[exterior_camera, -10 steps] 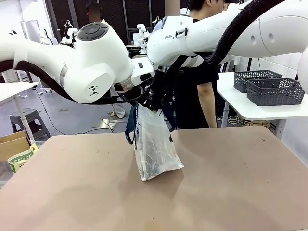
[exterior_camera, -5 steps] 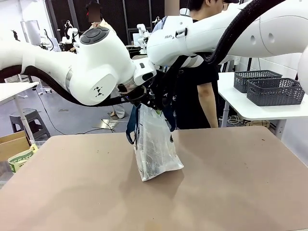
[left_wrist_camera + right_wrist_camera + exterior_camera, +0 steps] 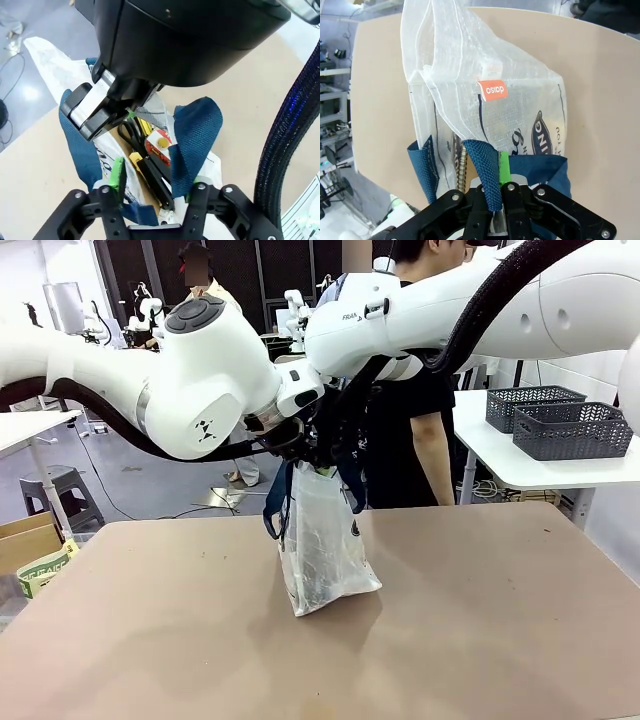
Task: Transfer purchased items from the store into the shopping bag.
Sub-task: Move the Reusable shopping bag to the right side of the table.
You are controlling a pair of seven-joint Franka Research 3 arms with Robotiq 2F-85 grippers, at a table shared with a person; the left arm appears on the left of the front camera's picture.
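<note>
Front view: where is the shopping bag?
Middle of the frame, upright on the brown counter, its navy straps lifted toward the two arms meeting above it.
And the right hand?
Right wrist view, bottom edge: clenched on one navy strap and the bag's clear rim.
The left hand?
Left wrist view, bottom centre: its green pads stand apart over the bag's open mouth, with a strap fold just beside one pad. Whether it grips anything, I cannot tell.
Anything inside?
A brown card packet, black handles, a yellow piece and a small red-and-white packet, all in the bag's mouth.
Behind it?
A person in black at the far side, and grey baskets at the upper right.
</note>
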